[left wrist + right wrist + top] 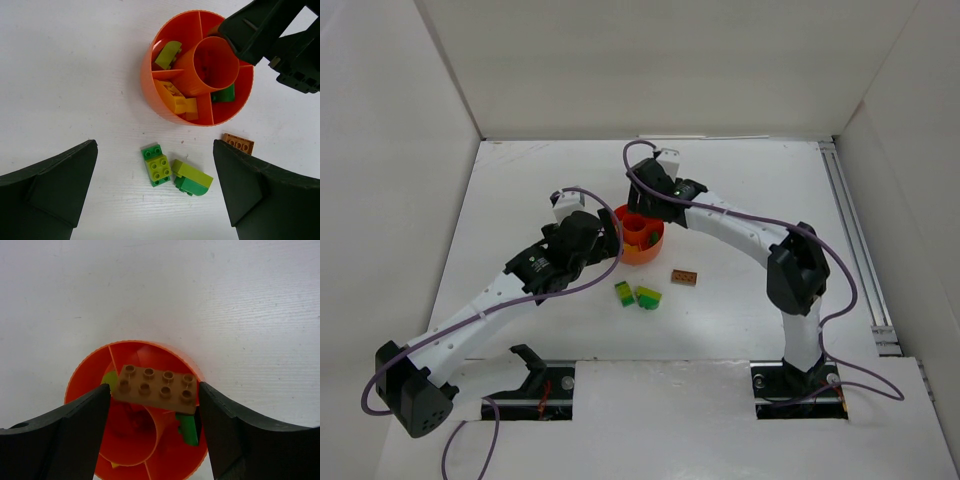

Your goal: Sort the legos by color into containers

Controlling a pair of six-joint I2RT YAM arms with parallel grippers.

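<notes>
Nearest my side, the left end effector [153, 150] hangs with its jaws spread wide and nothing between them, looking down on the loose pieces on the table [520, 190]. Right below it lie two two-colour stacks, close together: a lime-on-green block [157, 165] and, to its right, a lime-and-green wedge piece [192, 177]. A flat brown plate [238, 143] sits apart from them, near the dish wall.

Beyond those is the orange dish [146, 75]. Its ring already holds a lime piece [167, 54] in one section, yellow bricks [177, 100] in the next and a green brick [223, 94] in another. What the central cup [212, 65] holds I cannot make out.

Farthest out, the right end effector [154, 390] is over the dish with a second brown plate [157, 387] lying across between its fingers. One end is against a finger, the other shows a sliver of gap, so I cannot tell whether it is gripped or loose.

I judge this the drop of a brown piece. The next move calls for parting the jaws over a free section, lifting straight up without catching the rim, then fetching the other brown plate. The stacked pairs will likely need splitting with both arms.
</notes>
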